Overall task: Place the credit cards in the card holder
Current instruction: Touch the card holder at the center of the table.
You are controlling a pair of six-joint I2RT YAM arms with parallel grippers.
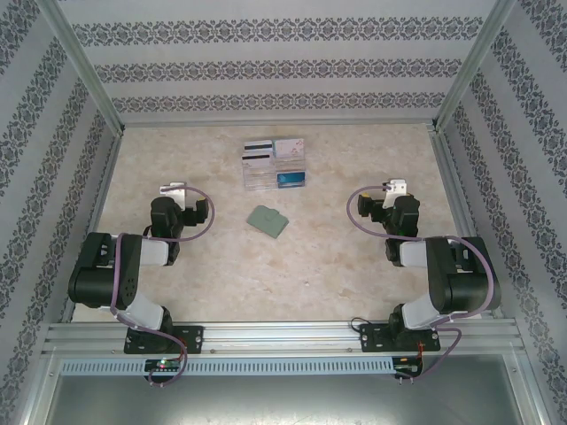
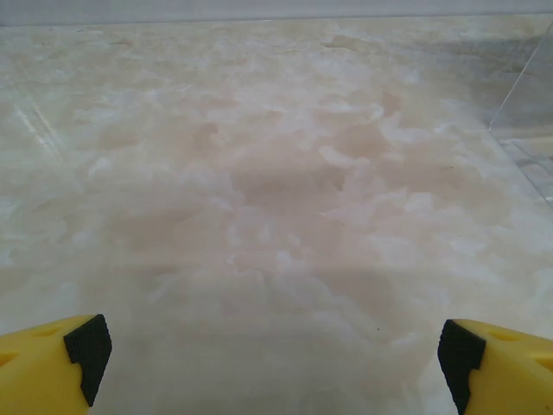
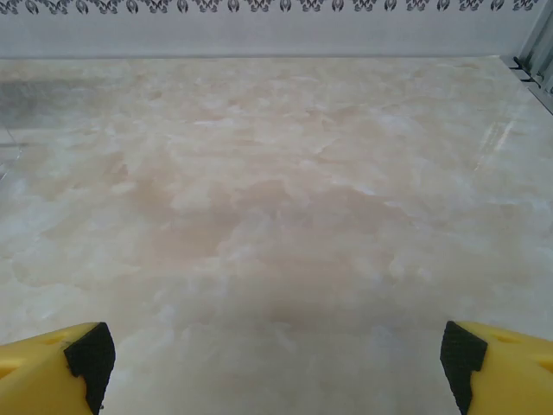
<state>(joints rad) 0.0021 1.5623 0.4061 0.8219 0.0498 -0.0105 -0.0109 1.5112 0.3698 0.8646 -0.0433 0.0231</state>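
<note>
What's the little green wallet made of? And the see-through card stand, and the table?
The card holder looks like matte leather or fabric: dull green, no shine, too small to be sure. The clear stand seems hard plastic, since the table shows through it. The table looks like marble or a marble print: cloudy beige swirls.

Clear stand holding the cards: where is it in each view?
Top external: the clear stand sits far centre, just beyond the card holder.
Left wrist: the stand's transparent edge cuts in at the right border, upper half.
Right wrist: a faint clear corner at the left border, probably the stand.
Shared landmark: the marbled tabletop, in all three.
</note>
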